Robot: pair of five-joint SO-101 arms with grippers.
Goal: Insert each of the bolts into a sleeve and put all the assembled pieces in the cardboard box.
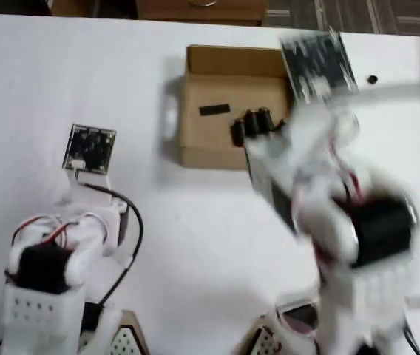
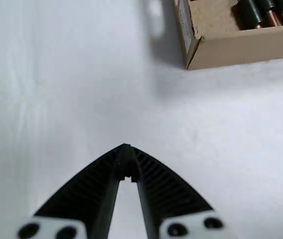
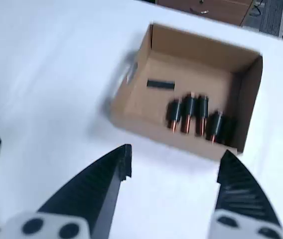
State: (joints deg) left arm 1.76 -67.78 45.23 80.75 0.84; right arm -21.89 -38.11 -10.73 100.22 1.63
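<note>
Hovered right gripper (image 3: 176, 152), jaws spread wide, near brown cardboard box (image 3: 141, 122); held left gripper (image 2: 126, 150) clenched empty over white table (image 2: 57, 74). Found four black-sleeved copper bolts (image 3: 194, 115) side by side inside box.

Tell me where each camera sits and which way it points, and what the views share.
High view: fixed above the table, looking down on the cardboard box; left arm and right arm show at the near edge.
Left wrist view: on the left arm, facing across the table toward the box's corner; the left gripper, shut, shows.
Right wrist view: on the right arm, looking down into the box; the right gripper, open, shows.
Shared: all three show the box with assembled pieces inside.
</note>
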